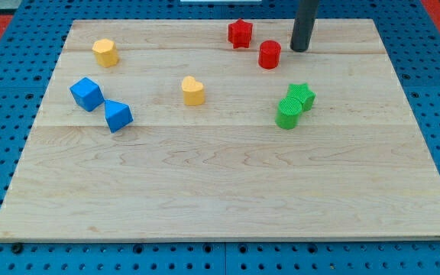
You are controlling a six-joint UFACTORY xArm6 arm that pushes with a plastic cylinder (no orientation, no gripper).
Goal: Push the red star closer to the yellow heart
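Note:
The red star (pixel 240 33) lies near the view's top, right of centre. The yellow heart (pixel 193 90) lies near the board's middle, below and left of the star. My tip (pixel 300 49) touches the board at the view's top right, right of the red star, with a red cylinder (pixel 270 55) between them and slightly lower. The tip touches no block.
A yellow hexagon-like block (pixel 105 52) sits at the top left. Two blue blocks (pixel 87 93) (pixel 118 115) lie at the left. A green star (pixel 302 95) and a green cylinder (pixel 287 112) touch each other at the right. The wooden board (pixel 220 191) rests on a blue pegboard.

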